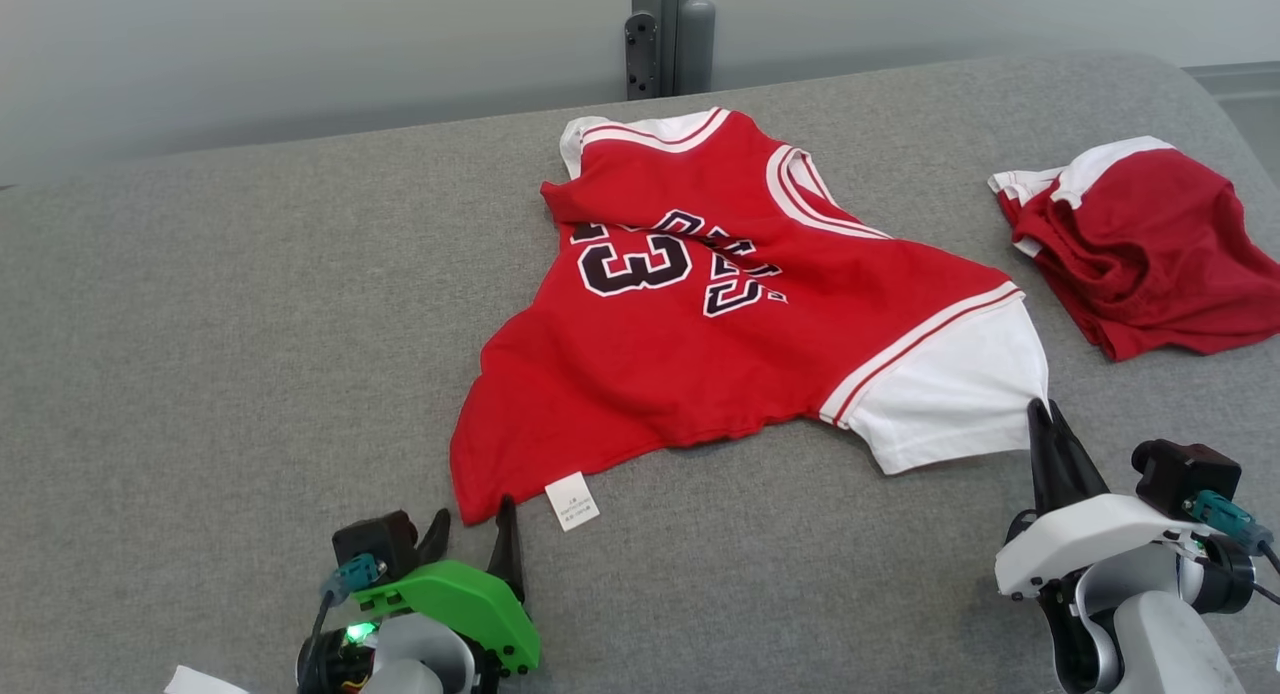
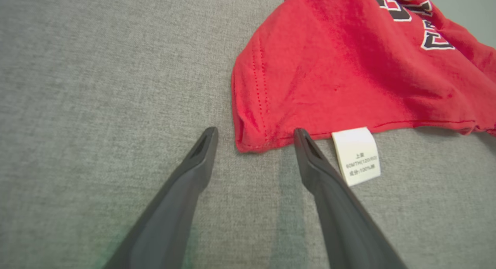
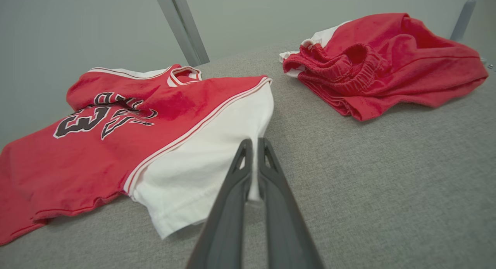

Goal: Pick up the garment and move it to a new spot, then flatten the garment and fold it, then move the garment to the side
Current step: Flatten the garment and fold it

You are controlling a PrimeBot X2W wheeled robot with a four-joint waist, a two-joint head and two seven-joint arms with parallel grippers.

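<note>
Wide left jaws flank the jersey (image 1: 700, 354) hem corner; right jaws pinch its sleeve.

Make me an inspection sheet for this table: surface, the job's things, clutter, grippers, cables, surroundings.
Surface: grey fabric-covered table, no stains seen.
Job's things: red jersey spread out but creased, numbers up; white care label sticking out at the near hem.
Clutter: crumpled red shorts to the right, apart from the jersey; a white scrap at the near edge, cannot tell what.
Grippers: left gripper open, the jersey's near hem corner between its fingers; right gripper shut, apparently pinching the edge of the white sleeve.
Cables: short leads at the wrist cameras, off the cloth.
Surroundings: plain pale wall, metal post behind the table.
</note>
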